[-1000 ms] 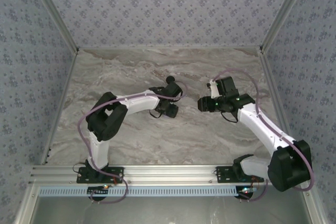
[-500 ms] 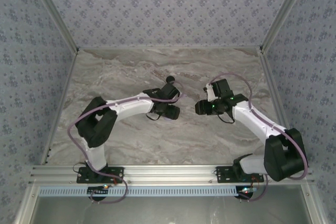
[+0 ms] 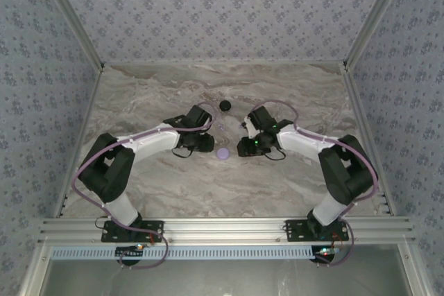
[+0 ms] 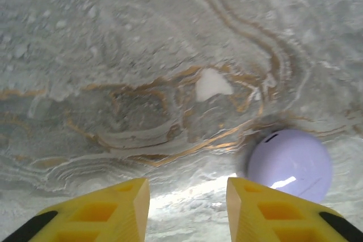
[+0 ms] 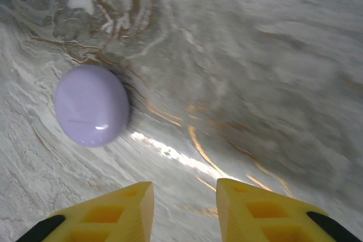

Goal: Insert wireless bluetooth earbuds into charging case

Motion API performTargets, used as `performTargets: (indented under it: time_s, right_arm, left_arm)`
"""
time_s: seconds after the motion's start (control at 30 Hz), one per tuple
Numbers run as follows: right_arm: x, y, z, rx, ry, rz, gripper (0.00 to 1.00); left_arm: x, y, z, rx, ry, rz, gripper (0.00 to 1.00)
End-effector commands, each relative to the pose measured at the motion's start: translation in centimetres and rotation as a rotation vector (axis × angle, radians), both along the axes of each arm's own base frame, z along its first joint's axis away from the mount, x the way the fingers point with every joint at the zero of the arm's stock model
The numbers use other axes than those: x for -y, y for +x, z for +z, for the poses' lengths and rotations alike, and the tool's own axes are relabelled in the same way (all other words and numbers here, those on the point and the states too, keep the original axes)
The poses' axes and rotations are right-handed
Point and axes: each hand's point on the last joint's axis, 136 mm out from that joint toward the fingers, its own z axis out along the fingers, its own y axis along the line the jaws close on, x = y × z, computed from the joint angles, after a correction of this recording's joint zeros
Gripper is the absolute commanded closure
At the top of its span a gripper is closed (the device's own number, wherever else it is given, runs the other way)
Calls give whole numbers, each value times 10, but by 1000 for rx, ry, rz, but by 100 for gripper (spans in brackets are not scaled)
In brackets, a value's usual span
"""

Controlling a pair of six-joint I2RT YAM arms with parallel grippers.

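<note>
The charging case (image 3: 225, 105), a pale lavender disc, sits on the marble surface (image 3: 139, 95), about midway across. Being round, it has no long axis to line up with.

Nearer the far wall lies a small black round puck, well apart from the case. The case shows again in the left wrist view (image 4: 290, 164) and in the right wrist view (image 5: 92, 105).

The two arms reach inward and face each other across the disc. The left pincer (image 3: 207, 143) points right and the right pincer (image 3: 243, 148) points left. We see each from its own wrist camera, the left (image 4: 187, 188) and the right (image 5: 184, 188). Both have their yellow fingers partly apart, with bare marble between them and nothing held.

The case lies between both pincers, about on their line. We judge both about equally near it, and neither would have to turn away to reach it.
</note>
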Motion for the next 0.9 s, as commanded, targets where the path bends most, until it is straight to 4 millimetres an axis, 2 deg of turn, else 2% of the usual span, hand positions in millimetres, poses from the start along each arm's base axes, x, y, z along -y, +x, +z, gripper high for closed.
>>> performTargets:
  time_s: [0.0, 0.33, 0.57, 0.87]
  right_arm:
    - [-17, 7, -3, -5, -5, -12, 67]
    - [-34, 14, -19, -29, -34, -16, 79]
    - [-34, 19, -28, -42, -64, -25, 81]
    - [-36, 27, -30, -40, -86, -16, 81]
  left_arm:
    - [1, -2, -3, -6, -40, 14, 65]
    - [6, -11, -21, -47, -78, 2, 70]
    - [12, -16, -28, -68, -88, -28, 72]
    - [22, -25, -30, -86, -57, -78, 72]
